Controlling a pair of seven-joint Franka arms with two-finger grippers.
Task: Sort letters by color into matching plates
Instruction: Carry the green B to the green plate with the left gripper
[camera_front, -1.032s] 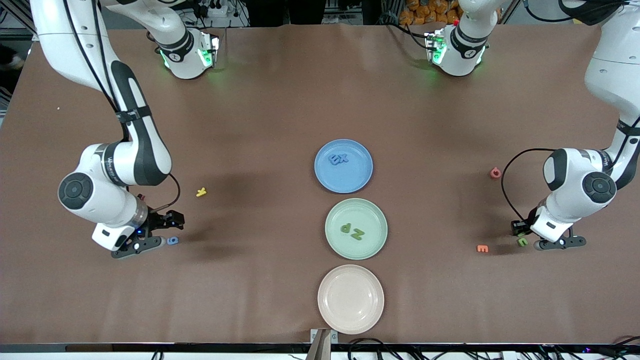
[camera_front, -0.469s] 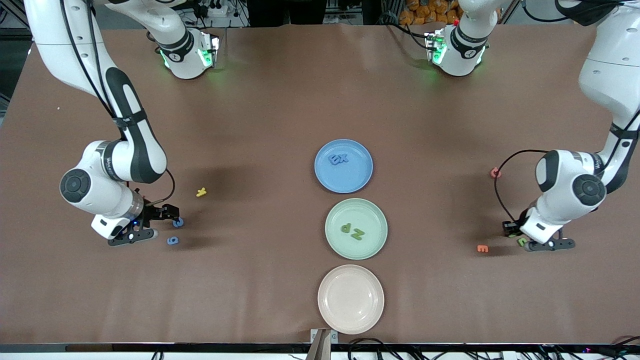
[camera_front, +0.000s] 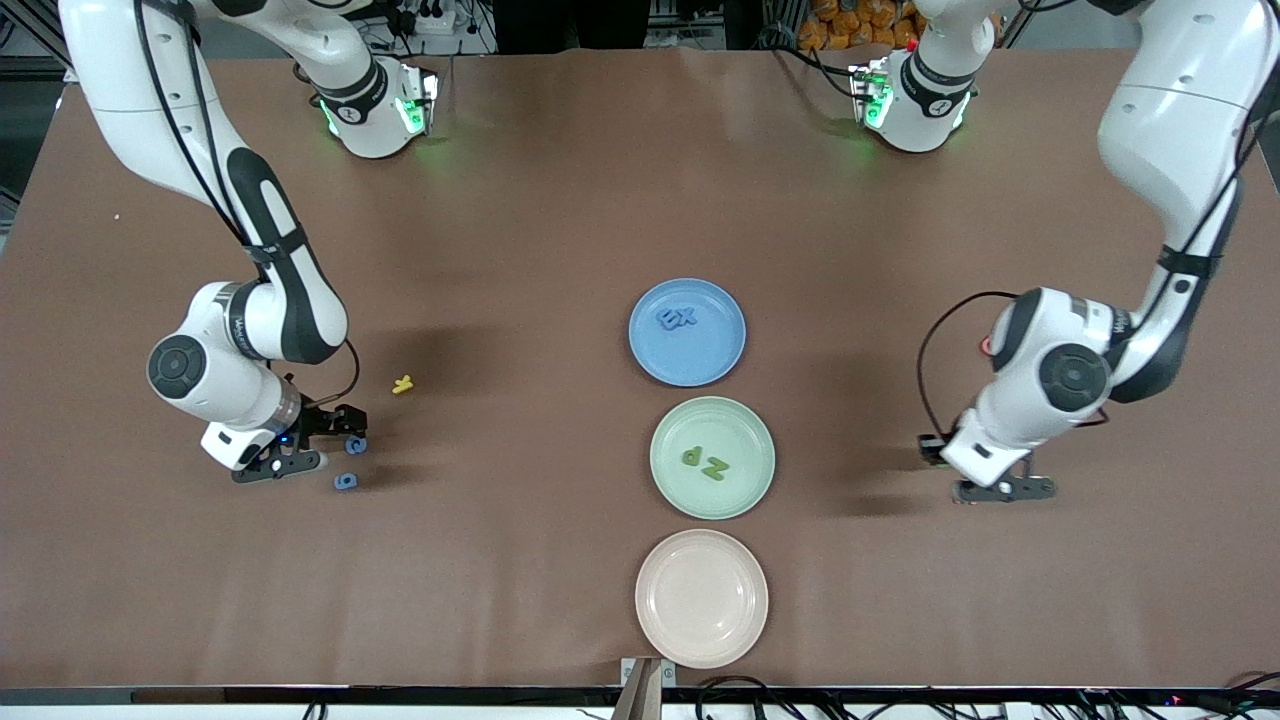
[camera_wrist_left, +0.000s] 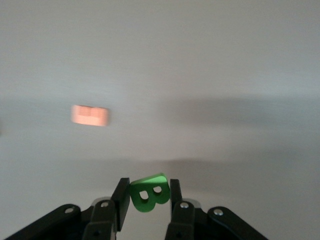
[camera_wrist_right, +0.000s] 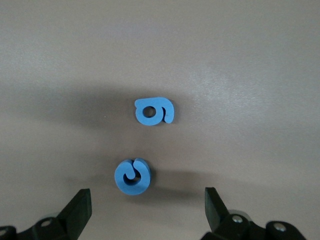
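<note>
Since the earlier frame we see the left pincer (camera_wrist_left: 146, 207) lifted off the bench (camera_front: 520, 230) and carried toward the plates, clamped on a green letter (camera_wrist_left: 149, 192); the orange letter (camera_wrist_left: 90, 115) lies on the bench under it. The right pincer (camera_wrist_right: 145, 212) has shifted slightly, jaws wide, low over two blue letters (camera_wrist_right: 132, 176) (camera_wrist_right: 155, 110). The blue plate (camera_front: 687, 331) holds two blue letters, the green plate (camera_front: 712, 457) two green ones.
</note>
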